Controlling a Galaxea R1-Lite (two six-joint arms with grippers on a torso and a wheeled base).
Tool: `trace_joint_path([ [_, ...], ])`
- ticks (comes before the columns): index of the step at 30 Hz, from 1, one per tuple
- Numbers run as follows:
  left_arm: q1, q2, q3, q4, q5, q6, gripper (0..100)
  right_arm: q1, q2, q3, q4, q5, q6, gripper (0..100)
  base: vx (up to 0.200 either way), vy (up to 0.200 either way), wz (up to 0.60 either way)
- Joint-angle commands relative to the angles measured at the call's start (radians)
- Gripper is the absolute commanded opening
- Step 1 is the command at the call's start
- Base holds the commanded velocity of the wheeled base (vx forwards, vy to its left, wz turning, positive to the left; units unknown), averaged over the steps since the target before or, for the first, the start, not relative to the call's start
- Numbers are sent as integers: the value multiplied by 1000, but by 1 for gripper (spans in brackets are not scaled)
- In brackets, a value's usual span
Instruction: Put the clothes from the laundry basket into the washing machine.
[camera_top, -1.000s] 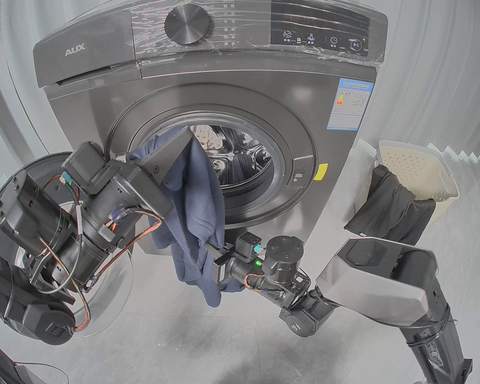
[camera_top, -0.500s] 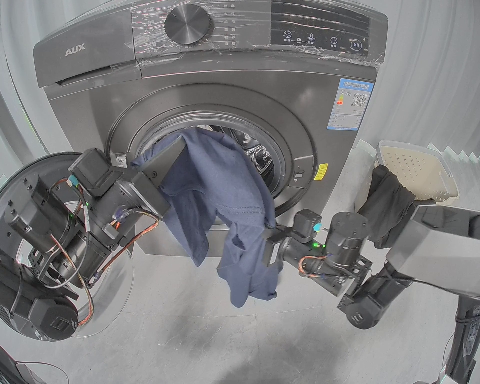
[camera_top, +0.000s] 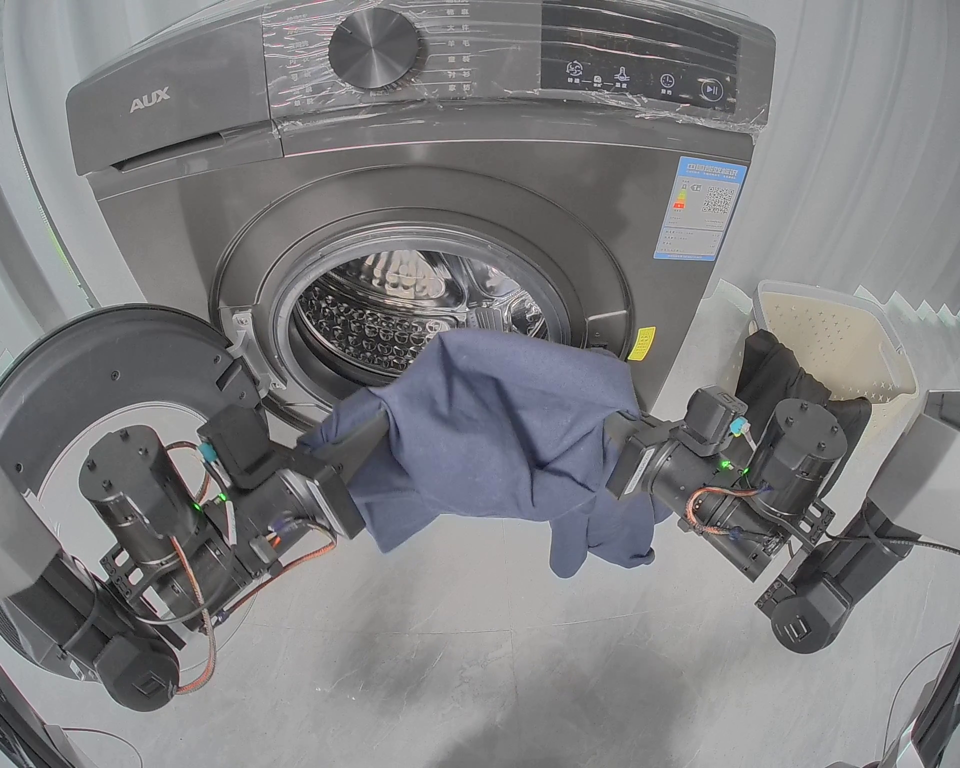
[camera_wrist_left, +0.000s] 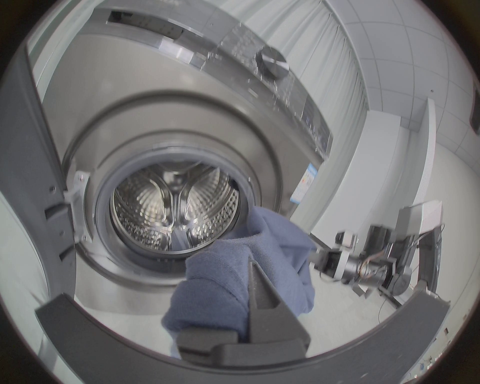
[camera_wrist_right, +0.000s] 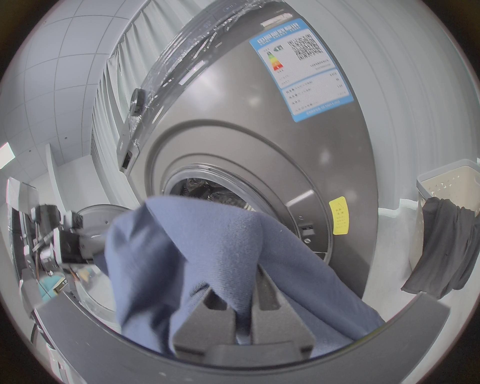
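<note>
A dark blue garment (camera_top: 500, 430) is stretched between my two grippers, in front of the washing machine (camera_top: 420, 180) and just below its open drum (camera_top: 400, 300). My left gripper (camera_top: 372, 428) is shut on the garment's left end (camera_wrist_left: 280, 245). My right gripper (camera_top: 612, 448) is shut on its right end, and a loose fold hangs below it. In the right wrist view the cloth (camera_wrist_right: 200, 240) drapes over the shut right gripper (camera_wrist_right: 245, 300). The cream laundry basket (camera_top: 850, 340) stands at the right, a black garment (camera_top: 790, 400) hanging over its rim.
The machine's round door (camera_top: 100, 370) stands open to the left, behind my left arm. The drum shows bare metal inside. Grey floor (camera_top: 480, 660) lies open in front of the machine. Curtains hang on both sides.
Both grippers have moved apart: the left one lowered away from the drum mouth, the right one rose and went right. The blue garment went from hanging to spread between them.
</note>
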Motion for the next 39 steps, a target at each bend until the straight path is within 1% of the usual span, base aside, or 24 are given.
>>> trace_joint_path([
  [1, -7, 80, 50, -2, -6, 15, 0, 42, -41, -13, -3, -16, 3, 0, 0, 0, 0],
  [3, -9, 96, 79, -2, -10, 35, 0, 44, -44, -22, -4, -18, 6, 0, 0, 0, 0],
  [6, -7, 128, 123, -2, -53, 82, 0, 51, -62, -44, -4, -16, 9, 0, 0, 0, 0],
  [7, -7, 128, 123, -2, -53, 82, 0, 51, -62, -44, -4, -16, 9, 0, 0, 0, 0],
  [8, -7, 149, 151, -2, -82, 118, 0, 51, -77, -55, -3, -16, 9, 0, 0, 0, 0],
  [9, -7, 160, 163, -3, -93, 136, 0, 51, -83, -56, -3, -16, 9, 0, 0, 0, 0],
  [11, -7, 169, 177, -3, -98, 154, 0, 50, -88, -53, -3, -16, 11, 0, 0, 0, 0],
  [21, -7, 171, 192, -3, -99, 157, 0, 51, -87, -47, -3, -16, 13, 0, 0, 0, 0],
  [22, -7, 172, 199, -2, -99, 157, 100, 51, -87, -47, -3, -16, 13, 0, 0, 0, 0],
  [24, -9, 174, 206, -2, -99, 154, 100, 48, -87, -47, -3, -16, 13, 0, 0, 0, 0],
  [28, -12, 183, 222, -3, -99, 159, 100, 30, -82, -50, -3, -18, 17, 0, 0, 0, 0],
  [30, -23, 181, 243, -3, -102, 173, 100, 10, -77, -50, -3, -18, 20, 0, 0, 0, 0],
  [31, -29, 181, 263, -3, -105, 190, 100, -4, -76, -55, -3, -16, 19, 0, 0, 0, 0],
  [32, -30, 181, 272, -2, -107, 199, 100, -10, -76, -58, -3, -16, 19, 0, 0, 0, 0],
  [33, -30, 185, 291, -2, -111, 217, 100, -24, -71, -67, -3, -15, 17, 0, 0, 0, 0],
  [35, -30, 186, 304, -2, -124, 237, 100, -30, -65, -84, -1, -15, 16, 0, 0, 0, 0],
  [38, -29, 188, 285, -2, -128, 243, 100, -8, -48, -92, 1, -10, 8, 0, 0, 0, 0],
  [39, -29, 186, 271, -3, -127, 243, 100, 12, -41, -93, 1, -10, 6, 0, 0, 0, 0],
])
